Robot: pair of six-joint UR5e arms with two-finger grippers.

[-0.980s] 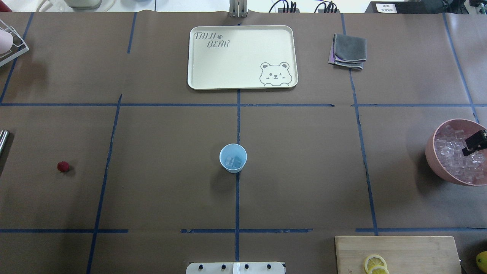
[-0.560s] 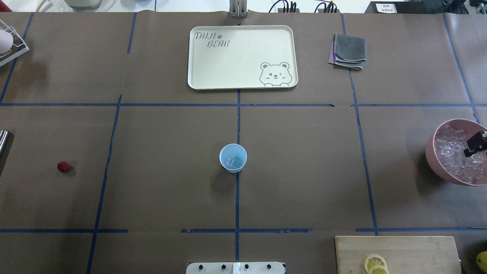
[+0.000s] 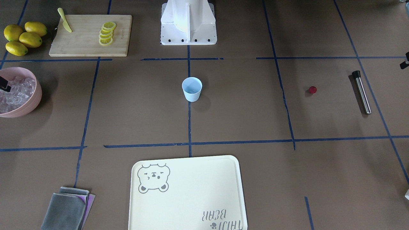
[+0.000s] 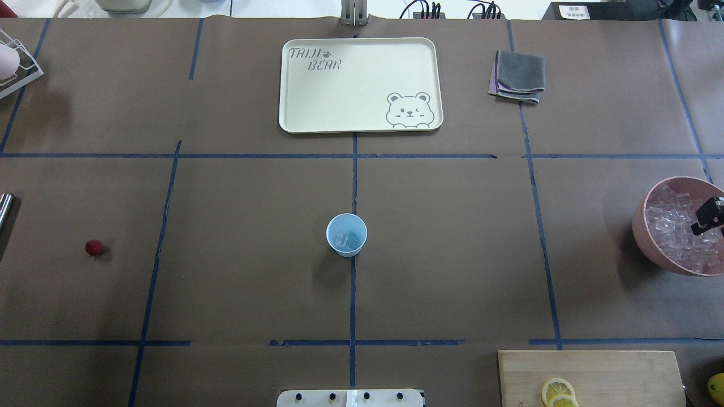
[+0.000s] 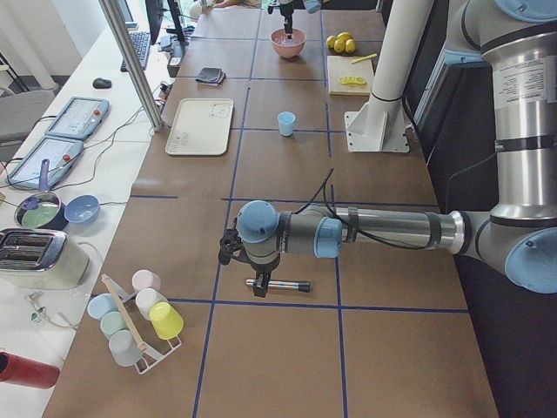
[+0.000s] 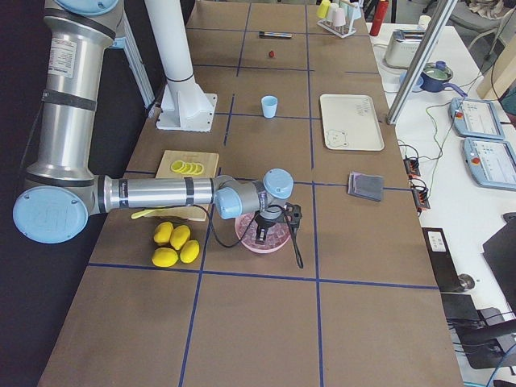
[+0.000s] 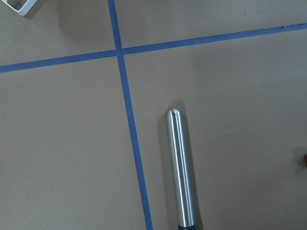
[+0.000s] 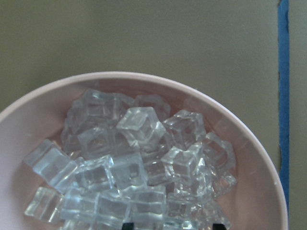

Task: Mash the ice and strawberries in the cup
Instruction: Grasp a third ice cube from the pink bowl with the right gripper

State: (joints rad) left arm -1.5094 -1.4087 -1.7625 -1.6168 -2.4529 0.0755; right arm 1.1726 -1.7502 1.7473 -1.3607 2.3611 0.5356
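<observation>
Right wrist-mounted view: right tool (image 8: 172,225) gapes open (gripping nothing) over ice (image 8: 139,125) in bowl (image 8: 259,158).

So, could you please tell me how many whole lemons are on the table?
4 whole yellow lemons, clustered beside the wooden cutting board on the robot's right: two on the robot's side, one middle, one nearest the pink bowl. None seems hidden.

I'm running this from afar in a robotics lab: the paper-covered table (image 5: 287,174) carries a blue tape grid (image 4: 353,294) and a bolted white arm pedestal (image 3: 188,22), with teach pendants (image 6: 482,117) beside the table on a white bench (image 6: 463,205).
</observation>
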